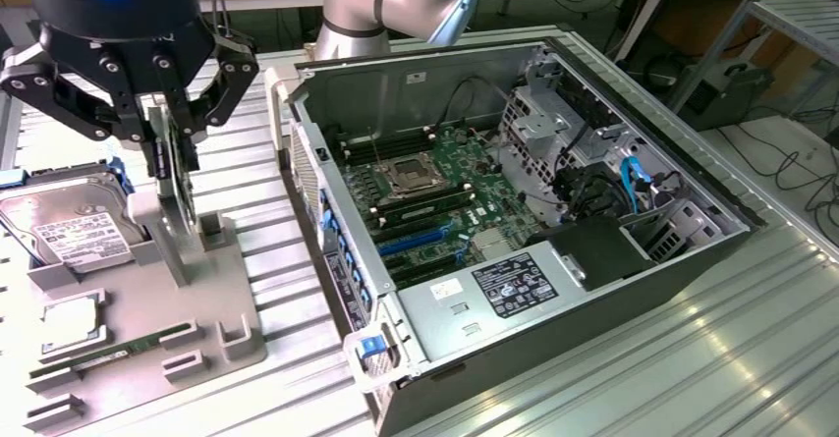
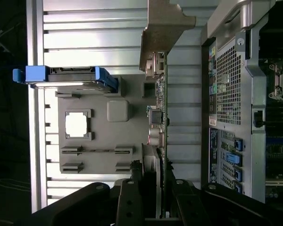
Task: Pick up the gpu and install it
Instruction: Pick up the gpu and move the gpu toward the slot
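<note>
My gripper (image 1: 171, 152) is down over the gpu (image 1: 180, 211), which stands upright on edge in the grey holder (image 1: 216, 304) beside the open PC case (image 1: 655, 304). Looks like I've got it clamped.

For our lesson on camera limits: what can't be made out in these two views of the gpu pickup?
- gpu: upper end hidden behind the gripper in the exterior view; edge-on in the wrist view, faces unseen.
- hard drive: label print too small in the exterior view; one side cut by its left edge.
- computer case: cut off by the wrist view's edge.
</note>
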Motion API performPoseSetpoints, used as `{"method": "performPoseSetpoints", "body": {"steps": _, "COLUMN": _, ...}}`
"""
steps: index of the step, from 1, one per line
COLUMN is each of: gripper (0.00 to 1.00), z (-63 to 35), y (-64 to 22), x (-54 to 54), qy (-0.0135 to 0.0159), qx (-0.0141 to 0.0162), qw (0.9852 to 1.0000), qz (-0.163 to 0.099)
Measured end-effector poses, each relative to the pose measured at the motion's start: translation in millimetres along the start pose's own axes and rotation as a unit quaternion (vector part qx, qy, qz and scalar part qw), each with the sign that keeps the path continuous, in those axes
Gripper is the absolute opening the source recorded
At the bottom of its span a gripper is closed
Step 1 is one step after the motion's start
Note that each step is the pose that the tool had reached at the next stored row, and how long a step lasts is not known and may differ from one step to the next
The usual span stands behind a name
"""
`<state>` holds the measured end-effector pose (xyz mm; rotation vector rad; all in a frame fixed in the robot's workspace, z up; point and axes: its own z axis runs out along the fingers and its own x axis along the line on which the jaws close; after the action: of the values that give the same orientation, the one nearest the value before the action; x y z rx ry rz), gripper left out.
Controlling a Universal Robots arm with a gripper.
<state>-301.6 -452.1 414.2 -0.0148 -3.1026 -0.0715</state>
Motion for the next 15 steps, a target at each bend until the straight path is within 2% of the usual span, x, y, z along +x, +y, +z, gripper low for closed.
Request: {"method": "performPoseSetpoints", "body": {"steps": 15, "gripper": 0.27, "z": -25.0, "y": 1.1, "x": 0.9, "qy": 0.0001, "qx": 0.0000, "qw": 1.0000, "qz": 0.000}}
